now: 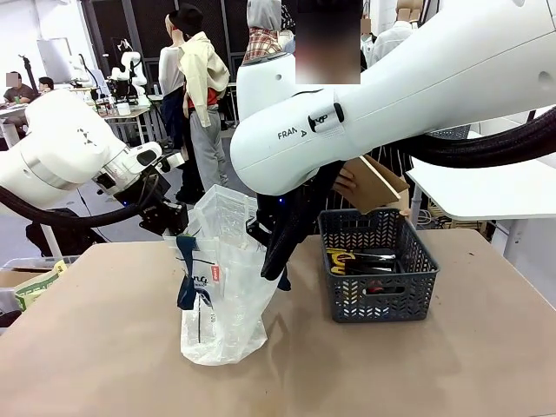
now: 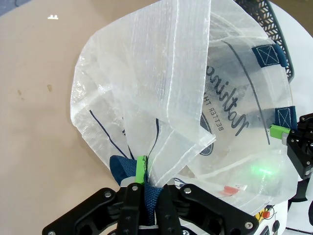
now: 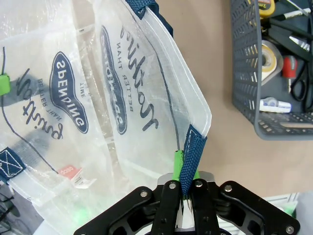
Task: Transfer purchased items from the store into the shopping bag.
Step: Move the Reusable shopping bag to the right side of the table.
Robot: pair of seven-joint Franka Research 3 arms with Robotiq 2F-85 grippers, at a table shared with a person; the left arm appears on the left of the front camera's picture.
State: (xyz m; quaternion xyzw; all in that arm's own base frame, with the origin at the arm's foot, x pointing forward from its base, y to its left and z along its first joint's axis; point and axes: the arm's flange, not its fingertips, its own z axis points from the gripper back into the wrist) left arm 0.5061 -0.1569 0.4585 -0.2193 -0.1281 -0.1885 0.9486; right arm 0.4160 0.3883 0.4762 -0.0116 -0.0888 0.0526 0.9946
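**Shopping bag** (image 1: 221, 287): thin, see-through whitish plastic with a woven grain, creased and crinkly. It has dark navy webbing handles sewn on with crossed white stitching. It stands upright on the bench (image 1: 95, 347), long axis vertical and mouth upward, stretched between the two grippers.

**Print on the bag:** a navy oval reads "SPENDING", and small capitals read "BETTER THAN". A looped navy script word is seen through the plastic and is probably "Nothing". A small red tag sits high on one wall, its text too small to read.

**Left gripper** (image 2: 145, 172): black fingers with green pads, pressed together on a navy handle strap (image 2: 128, 169) and the bag's rim. The bag fans out directly ahead of its fingertips.

**Right gripper** (image 3: 185, 169): fingers pinched on the opposite navy strap, which rises straight between the pads. The bag wall spreads ahead of it and to one side.

**Basket** (image 1: 373, 304): dark grey plastic mesh, rectangular, on the bench just beside the right gripper, apart from the bag.

**Purchased items** (image 3: 279, 54): they lie inside the basket. They include a yellow tape roll, a red-handled piece and black tools.
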